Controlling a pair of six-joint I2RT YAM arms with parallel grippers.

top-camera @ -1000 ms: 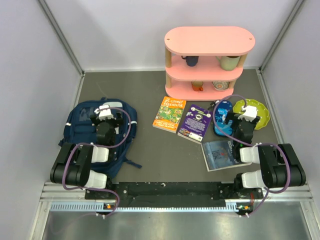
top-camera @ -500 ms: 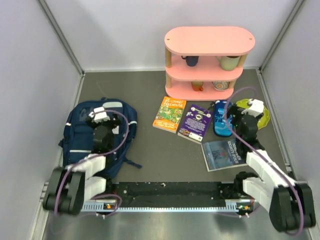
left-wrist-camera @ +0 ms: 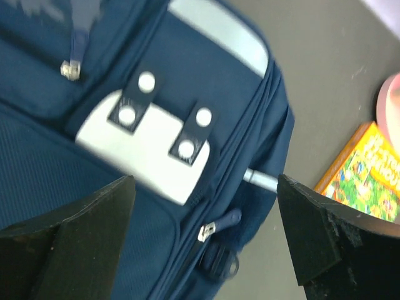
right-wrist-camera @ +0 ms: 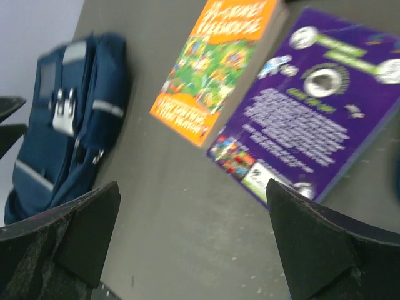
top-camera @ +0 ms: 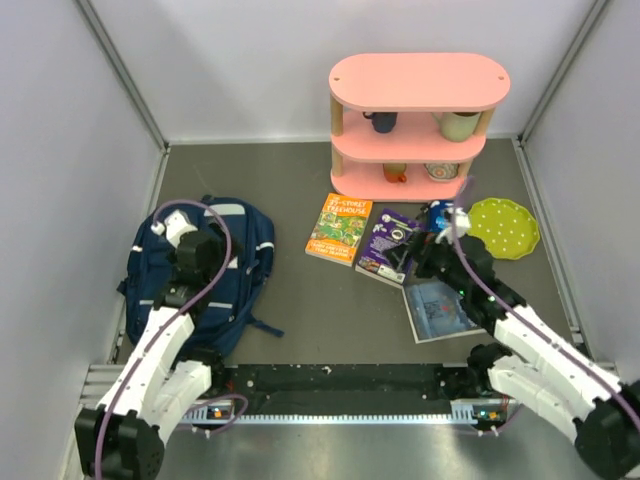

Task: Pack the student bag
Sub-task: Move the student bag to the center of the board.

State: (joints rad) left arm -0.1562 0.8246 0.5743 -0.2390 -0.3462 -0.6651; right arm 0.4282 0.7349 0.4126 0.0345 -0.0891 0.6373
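Bag (top-camera: 250, 280) flat on the left side of the table (top-camera: 300, 310), navy, front face up, a strap trailing toward the near edge. Left arm reaches over it, and the left gripper (left-wrist-camera: 205, 181) hangs above the top end, jaws spread wide, nothing between them. Straight under it in the wrist view: the white patch (left-wrist-camera: 147, 150) with its four studs, a zip line running past, a zip pull (left-wrist-camera: 215, 230) lying against the fabric. What the bag has inside, can't tell from here.

Over to the right: right gripper (right-wrist-camera: 192, 187) just as wide, also holding nothing, hanging by the books. Its camera looks across the orange book (right-wrist-camera: 219, 69) and the purple book (right-wrist-camera: 306, 106), lying side by side, edges nearly touching, with the bag off at the far left of that view. A third, grey-blue book (top-camera: 440, 308) lies nearer the arms, partly under the right arm in the top view.

Shelf (top-camera: 420, 82), pink, three tiers, at the back. Middle tier holds a dark mug (top-camera: 380, 122) on the left and a pale mug (top-camera: 459, 125) on the right. Bottom tier holds an orange cup (top-camera: 395, 172) and a patterned bowl (top-camera: 440, 171). Green plate (top-camera: 505, 228), spotted, on the table to the right of the right arm.
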